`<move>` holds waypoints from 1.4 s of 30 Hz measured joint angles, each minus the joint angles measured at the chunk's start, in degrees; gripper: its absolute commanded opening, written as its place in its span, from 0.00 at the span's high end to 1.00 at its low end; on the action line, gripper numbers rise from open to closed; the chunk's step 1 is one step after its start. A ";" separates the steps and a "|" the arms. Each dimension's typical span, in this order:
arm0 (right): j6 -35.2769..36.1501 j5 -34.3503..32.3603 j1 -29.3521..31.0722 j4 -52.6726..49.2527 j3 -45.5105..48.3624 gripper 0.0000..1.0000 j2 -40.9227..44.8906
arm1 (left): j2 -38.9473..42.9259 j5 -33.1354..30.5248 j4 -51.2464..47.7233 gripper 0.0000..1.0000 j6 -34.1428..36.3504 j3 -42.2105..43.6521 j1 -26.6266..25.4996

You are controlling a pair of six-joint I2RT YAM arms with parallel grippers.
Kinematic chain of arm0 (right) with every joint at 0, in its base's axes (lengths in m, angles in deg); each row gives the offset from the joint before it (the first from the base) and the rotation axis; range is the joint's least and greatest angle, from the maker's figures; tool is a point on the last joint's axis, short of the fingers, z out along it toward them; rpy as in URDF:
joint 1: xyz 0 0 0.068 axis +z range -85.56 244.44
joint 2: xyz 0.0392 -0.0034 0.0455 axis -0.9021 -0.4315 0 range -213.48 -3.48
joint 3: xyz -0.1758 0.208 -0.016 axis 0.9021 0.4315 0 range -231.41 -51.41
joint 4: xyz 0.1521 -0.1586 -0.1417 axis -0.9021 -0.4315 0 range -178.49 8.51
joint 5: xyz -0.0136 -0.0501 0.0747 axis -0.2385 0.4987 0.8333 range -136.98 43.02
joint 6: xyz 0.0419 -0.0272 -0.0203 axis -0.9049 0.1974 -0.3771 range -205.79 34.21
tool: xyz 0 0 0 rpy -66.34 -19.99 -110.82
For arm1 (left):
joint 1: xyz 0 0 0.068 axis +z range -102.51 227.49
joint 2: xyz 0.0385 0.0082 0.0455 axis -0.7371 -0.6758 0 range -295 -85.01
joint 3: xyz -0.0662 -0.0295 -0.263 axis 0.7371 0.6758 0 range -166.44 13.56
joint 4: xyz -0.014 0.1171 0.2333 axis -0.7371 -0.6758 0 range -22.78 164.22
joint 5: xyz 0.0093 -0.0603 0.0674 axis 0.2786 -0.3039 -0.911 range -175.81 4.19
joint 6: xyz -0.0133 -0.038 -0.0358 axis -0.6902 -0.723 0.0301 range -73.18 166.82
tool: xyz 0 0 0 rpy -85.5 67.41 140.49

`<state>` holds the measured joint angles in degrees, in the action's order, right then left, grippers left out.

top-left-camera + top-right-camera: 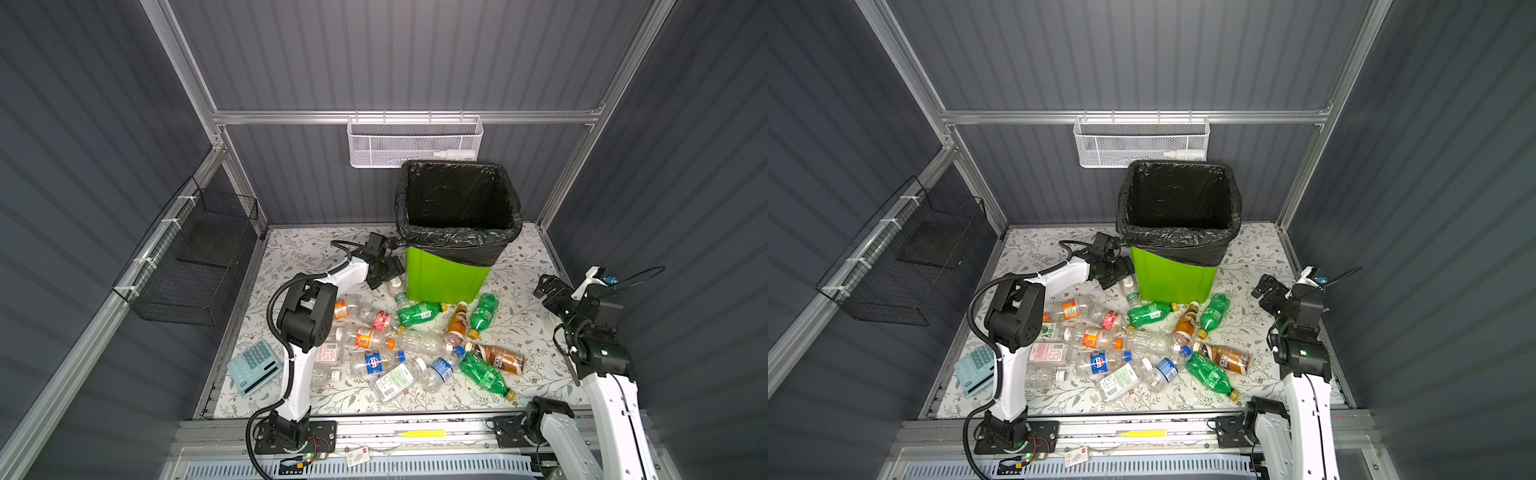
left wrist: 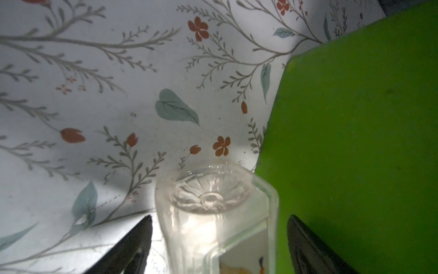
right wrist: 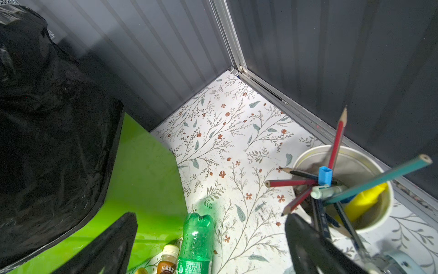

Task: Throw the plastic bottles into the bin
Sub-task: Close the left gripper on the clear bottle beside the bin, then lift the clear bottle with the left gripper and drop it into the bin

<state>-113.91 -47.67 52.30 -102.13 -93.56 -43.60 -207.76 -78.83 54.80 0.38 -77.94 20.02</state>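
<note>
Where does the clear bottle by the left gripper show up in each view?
In a top view: clear bottle beside the bin's left wall, by the left gripper.
In a top view: bottle, same place.
Left wrist: between the fingers, beside the bin.
Right wrist: not in it.
Shared landmark: the green bin.

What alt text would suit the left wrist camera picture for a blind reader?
A clear plastic bottle, its base toward the camera, lies between two dark fingers held slightly apart from it, beside the green bin on a floral tabletop.
</note>
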 measured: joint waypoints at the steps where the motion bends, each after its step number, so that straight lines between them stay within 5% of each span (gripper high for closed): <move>1: 0.00 0.00 -0.11 0.00 0.13 0.01 0.00 | 0.00 0.20 0.15 0.22 -0.09 0.00 0.00; 6: 0.02 0.04 -0.39 -0.17 0.37 0.01 0.04 | 0.00 0.74 1.14 0.36 -0.37 0.00 0.00; 27: 0.02 0.33 -1.90 -0.44 0.37 0.01 1.09 | 5.77 0.59 8.57 0.63 -2.45 8.59 3.56; 35: 0.04 0.33 -2.25 -0.46 0.35 0.01 1.66 | 21.27 -3.30 10.69 0.61 -0.20 13.22 10.60; 42: 0.02 0.31 -2.45 -0.42 -0.68 0.01 1.55 | 41.40 -15.76 15.15 0.57 12.57 5.79 14.01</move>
<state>-113.88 -47.37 49.85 -102.55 -94.24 -42.05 -166.37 -94.59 69.95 12.95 -72.15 34.03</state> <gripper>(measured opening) 0.991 0.529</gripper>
